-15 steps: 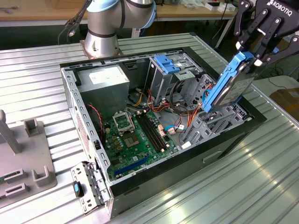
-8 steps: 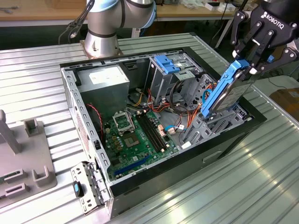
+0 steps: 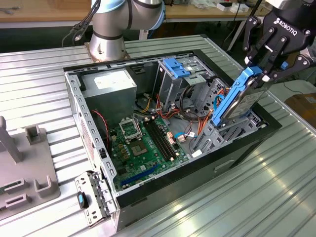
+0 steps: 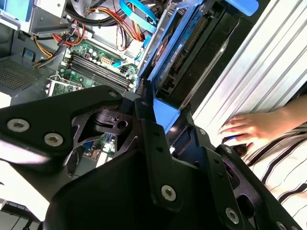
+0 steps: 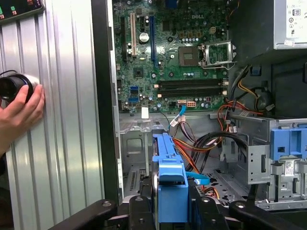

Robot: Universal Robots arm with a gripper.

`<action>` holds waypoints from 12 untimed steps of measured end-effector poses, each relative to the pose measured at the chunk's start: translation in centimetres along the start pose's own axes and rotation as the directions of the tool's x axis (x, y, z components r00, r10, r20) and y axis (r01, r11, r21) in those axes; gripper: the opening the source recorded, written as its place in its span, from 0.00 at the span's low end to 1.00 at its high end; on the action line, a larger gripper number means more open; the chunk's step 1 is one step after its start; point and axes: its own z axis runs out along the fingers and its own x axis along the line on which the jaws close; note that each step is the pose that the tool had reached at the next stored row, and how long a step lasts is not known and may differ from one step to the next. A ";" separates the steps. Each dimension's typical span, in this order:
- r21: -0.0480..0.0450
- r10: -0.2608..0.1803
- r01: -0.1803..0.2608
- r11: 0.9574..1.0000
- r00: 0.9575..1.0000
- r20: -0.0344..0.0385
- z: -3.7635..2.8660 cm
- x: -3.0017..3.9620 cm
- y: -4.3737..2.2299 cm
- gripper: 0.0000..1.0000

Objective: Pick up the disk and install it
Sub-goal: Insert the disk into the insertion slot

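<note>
A ribbed metal table (image 3: 276, 197) (silvery, with bright glare on its ridges) spreads across the scene. Behind it in the exterior view stands a wooden workbench (image 3: 39, 12), dark shadow beneath it.

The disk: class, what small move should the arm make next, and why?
Probably slide the disk down along its tilt into the drive bay: the gripper clamps its upper end, and its lower end sits just at the bay.
</note>
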 end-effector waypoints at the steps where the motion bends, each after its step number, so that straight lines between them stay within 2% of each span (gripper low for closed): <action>1: 0.000 0.001 -0.001 1.000 1.000 0.000 0.02 0.00 0.01 0.37; 4: 0.000 0.001 -0.001 1.000 1.000 0.000 0.12 0.01 0.08 0.37; 7: -0.001 -0.026 0.026 1.000 1.000 0.001 0.16 0.00 0.09 0.37; 9: -0.001 -0.032 0.032 0.999 0.999 -0.002 0.23 0.02 0.09 0.37; 12: -0.001 -0.032 0.032 0.999 0.999 -0.002 0.29 0.01 0.10 0.37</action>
